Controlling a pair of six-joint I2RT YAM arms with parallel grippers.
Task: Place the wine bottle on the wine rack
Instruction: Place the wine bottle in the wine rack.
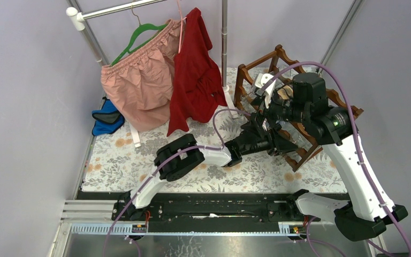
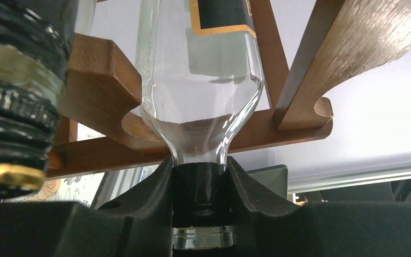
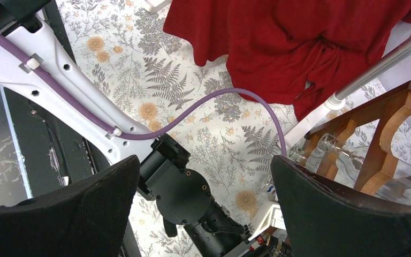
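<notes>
Clear glass wine bottle (image 2: 200,96) rests with its shoulder in a scallop of the reddish-brown wine rack (image 2: 101,91) | left gripper (image 2: 200,179): clamped on the bottle's black-wrapped neck | right gripper (image 3: 203,182): jaws spread wide, holding nothing, above the left arm (image 3: 64,91) beside the rack | floral tablecloth (image 3: 155,75) underneath

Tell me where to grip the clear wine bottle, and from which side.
Grip the wine bottle by its narrow neck, coming from the mouth end: its wide body sits between the wine rack rails, leaving only the neck free. The left hand clamps it there.
</notes>
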